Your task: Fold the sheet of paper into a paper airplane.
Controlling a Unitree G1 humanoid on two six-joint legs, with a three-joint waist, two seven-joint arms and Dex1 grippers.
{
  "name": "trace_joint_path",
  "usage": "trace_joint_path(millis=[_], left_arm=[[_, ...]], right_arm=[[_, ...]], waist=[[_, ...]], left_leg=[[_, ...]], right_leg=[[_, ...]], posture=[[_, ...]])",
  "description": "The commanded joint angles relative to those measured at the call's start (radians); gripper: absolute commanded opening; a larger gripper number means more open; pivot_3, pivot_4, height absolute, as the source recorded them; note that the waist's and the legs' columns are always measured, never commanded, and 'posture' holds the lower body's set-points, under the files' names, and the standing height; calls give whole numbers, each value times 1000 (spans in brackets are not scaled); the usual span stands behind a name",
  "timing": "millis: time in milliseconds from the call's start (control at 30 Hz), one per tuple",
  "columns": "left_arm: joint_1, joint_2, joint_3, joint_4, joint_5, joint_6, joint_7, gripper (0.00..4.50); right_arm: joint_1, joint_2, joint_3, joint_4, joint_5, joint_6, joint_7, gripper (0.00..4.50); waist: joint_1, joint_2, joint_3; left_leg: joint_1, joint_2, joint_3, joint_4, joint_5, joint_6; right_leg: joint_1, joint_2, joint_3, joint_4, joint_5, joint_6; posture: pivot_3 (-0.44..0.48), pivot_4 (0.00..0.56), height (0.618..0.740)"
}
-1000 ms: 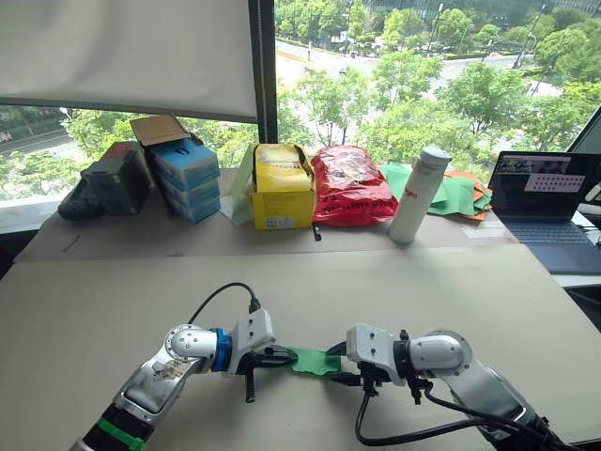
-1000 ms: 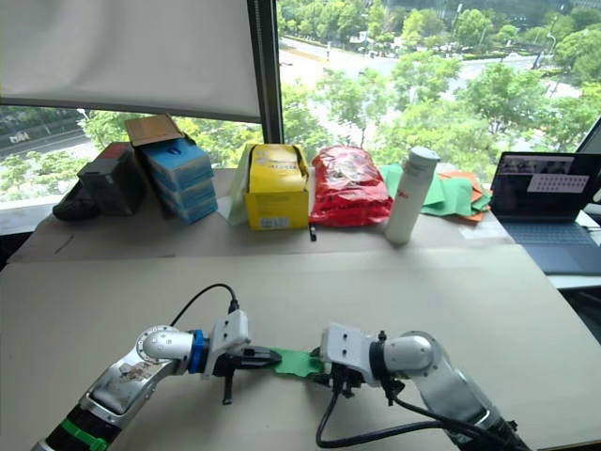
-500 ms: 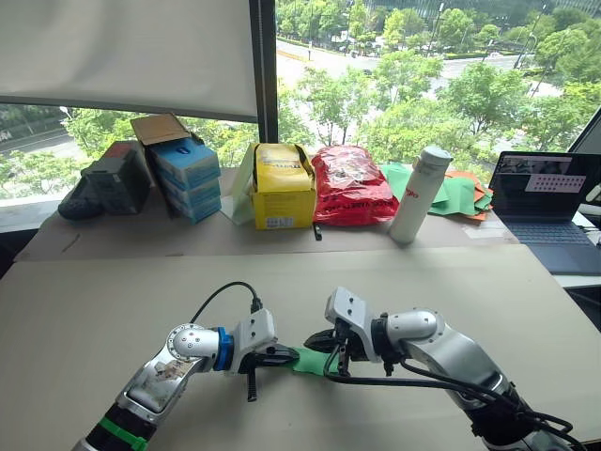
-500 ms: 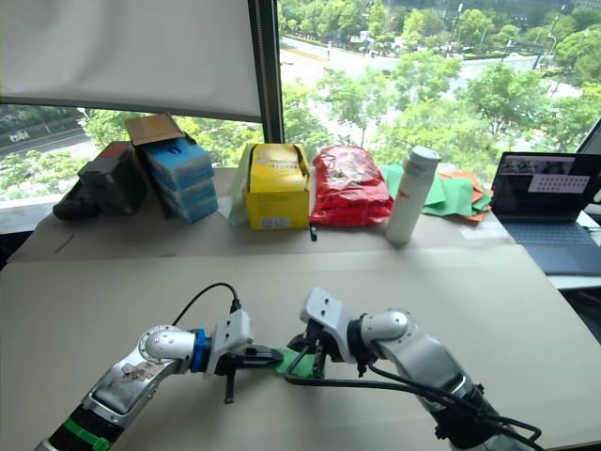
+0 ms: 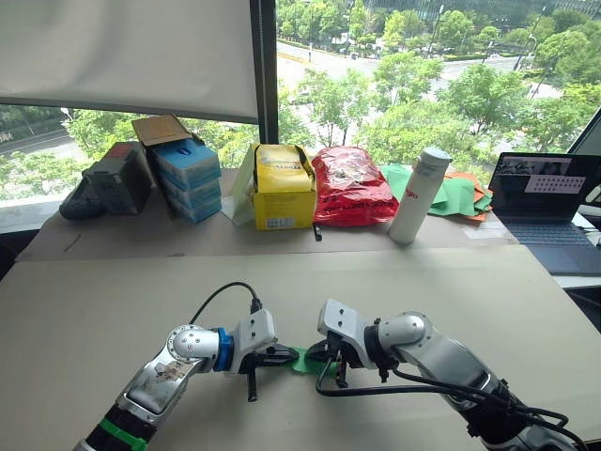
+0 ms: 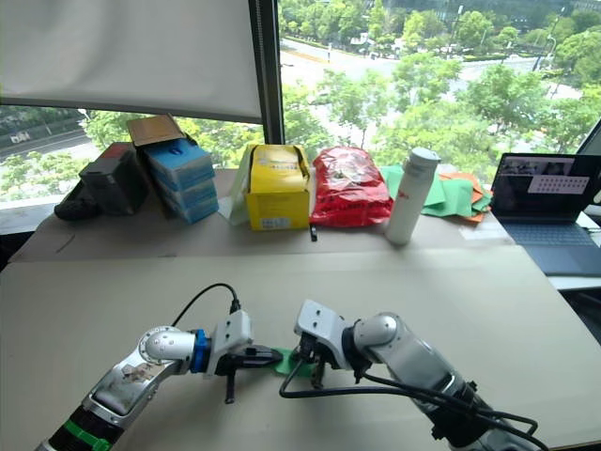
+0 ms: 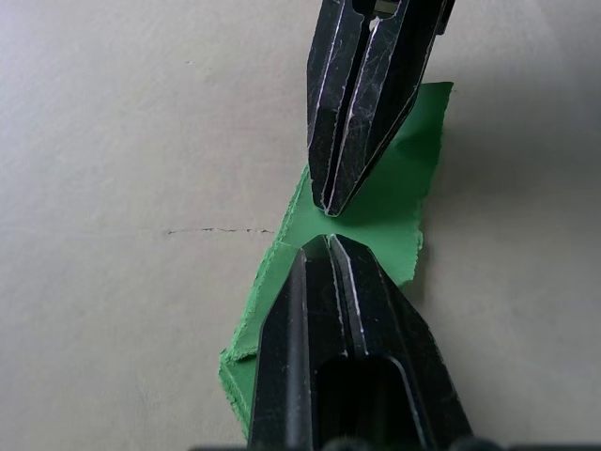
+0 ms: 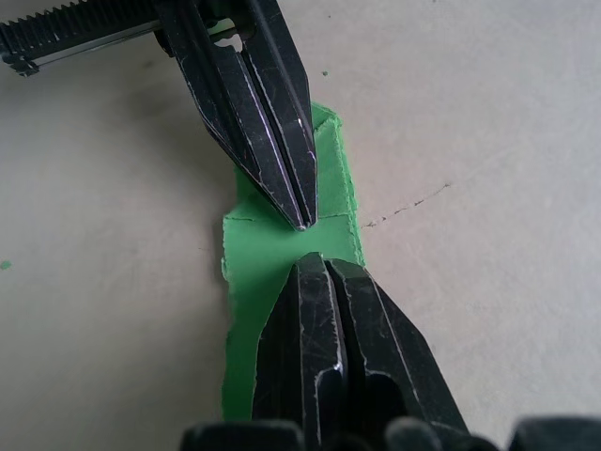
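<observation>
The sheet of paper (image 7: 406, 209) is a small, folded bright green strip lying flat on the table, with torn-looking edges (image 8: 252, 246). In the head views a sliver of the paper (image 5: 302, 362) shows between the two arms. My left gripper (image 5: 289, 356) is shut, its tips resting near the middle of the paper (image 7: 327, 242). My right gripper (image 5: 316, 353) is also shut and comes from the opposite side, tips on the paper (image 8: 315, 259). The two tips point at each other, nearly touching. No wings or pointed wedge shape can be made out.
The table (image 5: 113, 301) is covered in tan board. Along its far edge stand stacked boxes (image 5: 183, 177), a yellow box (image 5: 282, 188), a red bag (image 5: 349, 185), a white bottle (image 5: 419, 194) and a heap of green and orange sheets (image 5: 460, 194). A laptop (image 5: 547, 202) sits far right.
My right gripper has moved left over the paper until its tips nearly meet the left gripper's, covering most of the green. The left gripper has stayed in place.
</observation>
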Motion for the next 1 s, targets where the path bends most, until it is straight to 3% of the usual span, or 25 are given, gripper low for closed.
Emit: trace_joint_path(millis=[33, 400, 1000], left_arm=[[13, 8, 2, -14, 9, 2, 1, 0], [-3, 2, 1, 6, 14, -4, 1, 0], [-22, 3, -10, 61, 70, -41, 23, 0]], right_arm=[[14, -33, 20, 76, -45, 59, -25, 8], [-17, -2, -7, 60, -23, 55, -34, 8], [52, -138, 71, 50, -38, 84, -10, 8]], waist=[[1, 0, 0], [-1, -1, -2], [11, -2, -9]], left_leg=[[0, 0, 0, 0, 0, 0], [1, 0, 0, 0, 0, 0], [2, 0, -1, 0, -1, 2]], right_leg=[[0, 0, 0, 0, 0, 0], [0, 0, 1, 1, 0, 0], [3, -3, 1, -2, 0, 0]], posture=[[0, 150, 740], [0, 150, 740], [0, 150, 740]])
